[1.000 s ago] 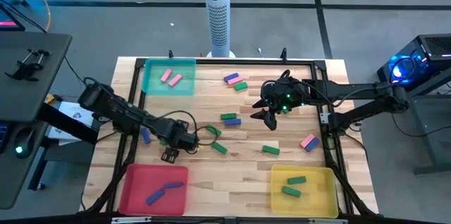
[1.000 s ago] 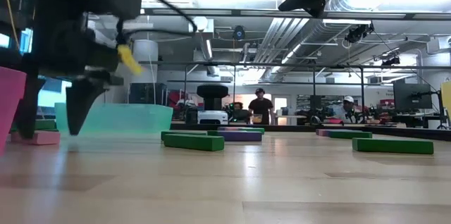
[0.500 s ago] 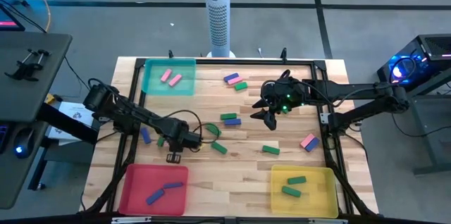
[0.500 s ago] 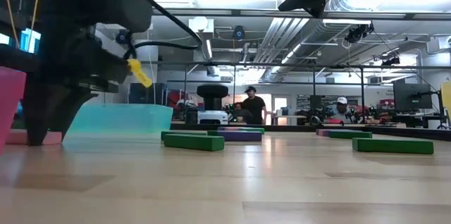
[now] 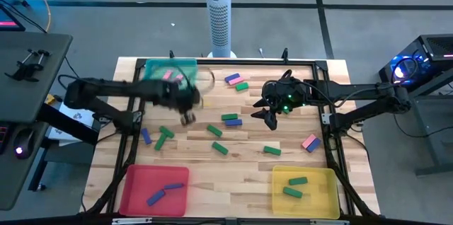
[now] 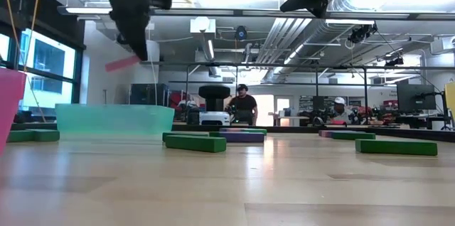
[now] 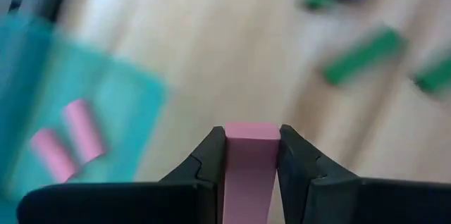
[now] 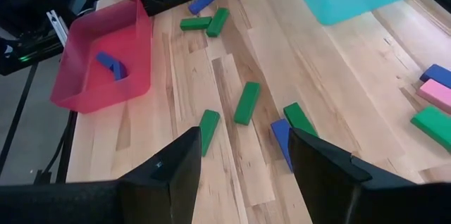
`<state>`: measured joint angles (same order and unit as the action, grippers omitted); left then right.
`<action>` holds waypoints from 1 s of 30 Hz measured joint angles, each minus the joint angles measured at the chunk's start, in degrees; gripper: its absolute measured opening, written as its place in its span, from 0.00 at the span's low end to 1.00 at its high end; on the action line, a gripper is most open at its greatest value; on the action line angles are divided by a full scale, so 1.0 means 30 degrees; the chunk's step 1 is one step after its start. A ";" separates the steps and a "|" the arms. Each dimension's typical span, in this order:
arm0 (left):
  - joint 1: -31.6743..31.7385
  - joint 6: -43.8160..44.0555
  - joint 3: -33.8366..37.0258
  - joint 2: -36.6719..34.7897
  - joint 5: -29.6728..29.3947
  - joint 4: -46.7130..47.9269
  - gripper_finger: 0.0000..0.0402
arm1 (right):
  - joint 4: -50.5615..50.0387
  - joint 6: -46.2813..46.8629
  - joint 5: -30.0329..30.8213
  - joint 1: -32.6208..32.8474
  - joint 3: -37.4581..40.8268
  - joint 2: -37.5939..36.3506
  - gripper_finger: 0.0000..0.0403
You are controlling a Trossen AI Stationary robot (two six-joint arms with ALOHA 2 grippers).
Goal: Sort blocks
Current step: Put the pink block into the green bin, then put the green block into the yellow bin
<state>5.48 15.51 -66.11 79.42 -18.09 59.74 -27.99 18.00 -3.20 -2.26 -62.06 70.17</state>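
My left gripper (image 5: 188, 117) hangs in the air beside the teal tray (image 5: 152, 83), shut on a pink block (image 7: 251, 182). That block also shows high above the table in the low view (image 6: 121, 63). Two pink blocks (image 5: 170, 78) lie in the teal tray. Green, blue and pink blocks lie flat on the wood, among them a green one (image 5: 164, 138) and a green and blue pair (image 5: 231, 119). My right gripper (image 5: 269, 117) hovers open over the table's middle right, with nothing between its fingers (image 8: 176, 171). My left gripper pinches the pink block by its two long sides (image 7: 251, 146) between its two fingers (image 7: 211, 157). The fingers come from above, slanting down. The block is lifted clear of the table and slightly tilted, one end (image 6: 114, 65) sticking out past the fingers.
A red tray (image 5: 134, 182) at the near left holds blue blocks, and a yellow tray (image 5: 322, 182) at the near right holds green ones. A white tower (image 5: 219, 13) stands behind the far edge. People stand in the room beyond the table (image 6: 243, 105).
My left gripper has shut on a pink block that lay on the table near the red tray. It has lifted the block clear and swung up and toward the far edge, to the teal tray.
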 joint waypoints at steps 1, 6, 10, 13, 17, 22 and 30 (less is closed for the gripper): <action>0.1112 0.0087 0.0000 -0.0029 0.0042 0.0100 0.14 | 0.0000 0.0000 -0.0003 0.0000 0.0000 0.0000 0.48; 0.6147 -0.2059 0.0255 0.0788 0.0270 -0.0522 0.14 | 0.0003 0.0479 0.0001 0.0000 -0.0004 0.0000 0.48; 0.9107 -0.3958 0.0248 0.1879 0.0980 -0.2341 0.14 | 0.0007 0.1183 -0.0049 0.0015 0.0000 0.0000 0.48; 1.0506 -0.4343 0.0242 0.2785 0.2121 -0.3306 0.14 | -0.0022 0.1857 -0.0109 0.0015 0.0000 0.0000 0.48; 1.1576 -0.4230 0.0240 0.4104 0.2958 -0.3793 0.21 | -0.0029 0.2724 -0.0532 0.0026 -0.0006 0.0000 0.48; 1.1979 -0.4724 0.0238 0.5204 0.3391 -0.3941 0.36 | -0.0044 0.3067 -0.0546 0.0582 -0.0002 -0.0003 0.48; 1.2180 -0.4862 -0.0477 0.4237 0.3537 -0.2589 0.53 | -0.0066 0.3060 -0.0101 0.1453 0.0000 -0.0015 0.48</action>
<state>42.02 0.92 -67.54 92.13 -7.47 51.98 -28.18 27.18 -3.51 2.10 -62.06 70.13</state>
